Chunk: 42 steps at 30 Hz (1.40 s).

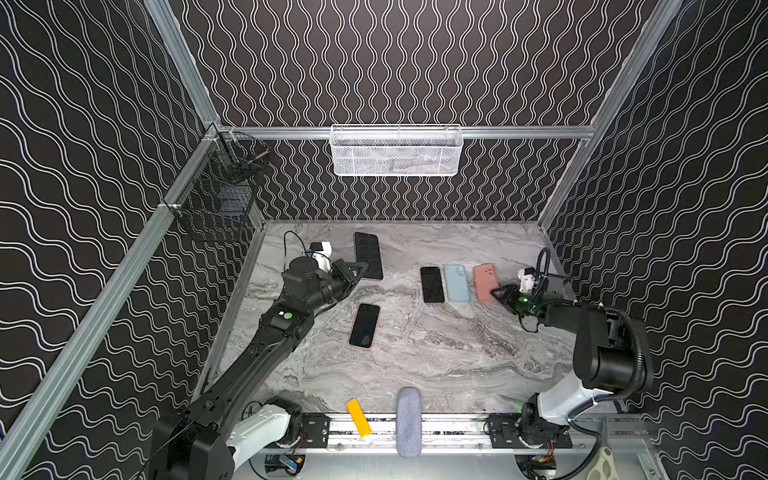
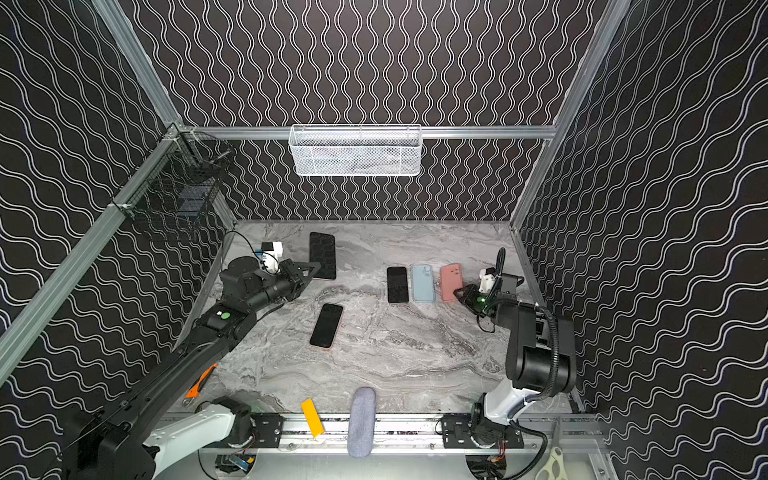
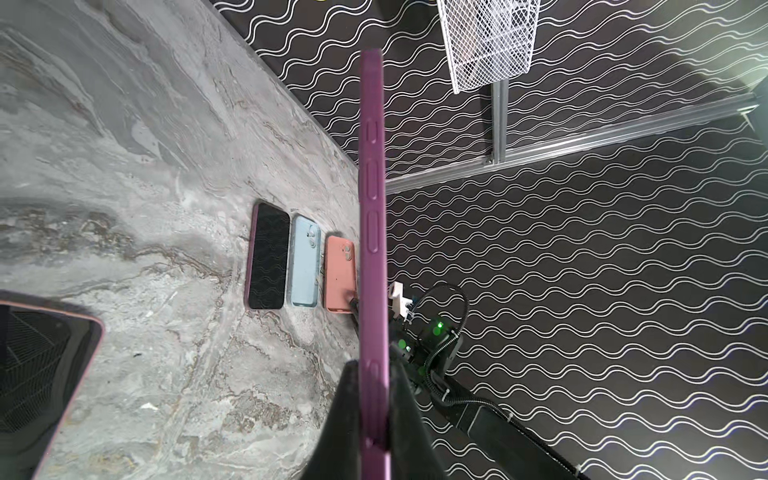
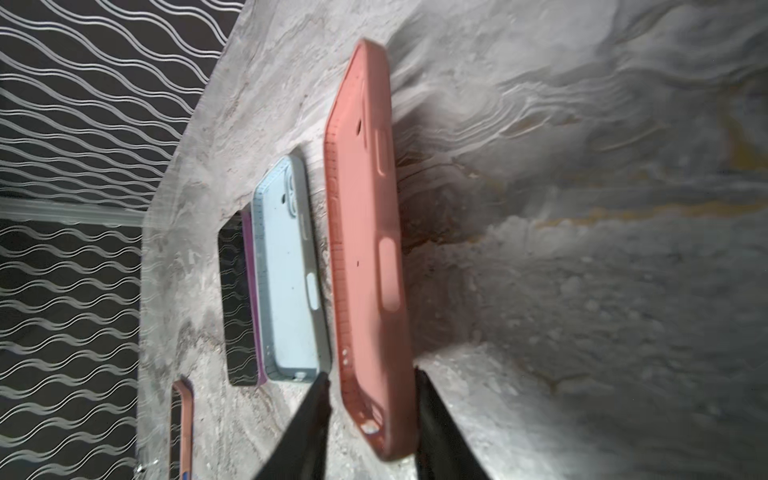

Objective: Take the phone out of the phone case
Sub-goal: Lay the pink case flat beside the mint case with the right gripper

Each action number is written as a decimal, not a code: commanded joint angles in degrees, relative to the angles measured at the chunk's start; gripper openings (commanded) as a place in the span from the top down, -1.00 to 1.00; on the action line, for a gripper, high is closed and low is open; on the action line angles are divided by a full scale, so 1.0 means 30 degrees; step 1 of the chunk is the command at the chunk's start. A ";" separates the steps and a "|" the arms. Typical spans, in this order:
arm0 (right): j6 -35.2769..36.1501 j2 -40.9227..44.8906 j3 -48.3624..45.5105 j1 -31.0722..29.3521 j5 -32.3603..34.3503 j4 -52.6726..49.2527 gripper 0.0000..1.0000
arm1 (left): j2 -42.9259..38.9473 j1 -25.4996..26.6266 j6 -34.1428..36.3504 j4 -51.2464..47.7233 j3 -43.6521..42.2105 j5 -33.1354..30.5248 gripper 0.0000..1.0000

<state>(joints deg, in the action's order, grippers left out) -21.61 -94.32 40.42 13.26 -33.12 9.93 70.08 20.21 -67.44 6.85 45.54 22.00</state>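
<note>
In both top views the left gripper [image 1: 360,268] [image 2: 316,268] is clamped on the near end of a dark phone [image 1: 368,253] toward the table's [image 1: 436,353] far left corner. The right gripper [image 1: 496,293] sits at the pink case [image 1: 485,280] by the right edge.

In the left wrist view, both fingers [image 3: 340,424] pinch the phone's purple case [image 3: 372,187], seen edge-on.

In the right wrist view, the fingers [image 4: 307,428] stand apart around the pink case [image 4: 365,228], with a gap on one side.
</note>
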 commanded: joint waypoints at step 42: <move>0.2990 1.4042 -0.1161 -0.3129 0.0759 -0.6807 -0.96 | 1.4311 0.3648 0.3143 0.4843 0.4473 -0.2468 1.00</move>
<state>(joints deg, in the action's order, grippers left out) -13.87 -52.36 37.43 3.88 -29.71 -10.31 111.90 30.94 -58.15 13.91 59.09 17.08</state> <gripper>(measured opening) 0.981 0.104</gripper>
